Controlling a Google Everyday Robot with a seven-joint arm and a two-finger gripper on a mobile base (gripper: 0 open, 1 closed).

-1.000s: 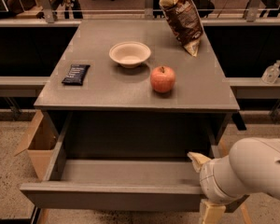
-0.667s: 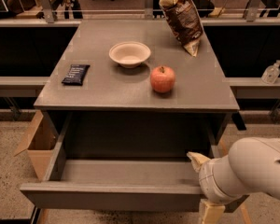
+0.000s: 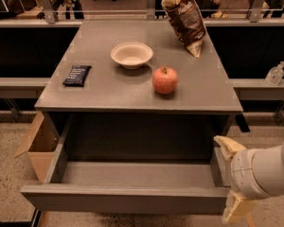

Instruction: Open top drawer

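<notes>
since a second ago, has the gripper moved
Yes. The gripper has shifted right and slightly up, away from the right front corner of the top drawer, and now sits just right of that corner.

On the table [image 3: 109, 91], the bowl [image 3: 131, 55] sits centrally, the apple [image 3: 165, 80] front right, the bar [image 3: 77, 74] by the left edge, the bag [image 3: 185, 17] back right. The drawer [image 3: 128, 198] juts from the table's front, with the gripper [image 3: 227, 178] at the table's front right corner. A box [image 3: 38, 145] stands left of the table.
</notes>
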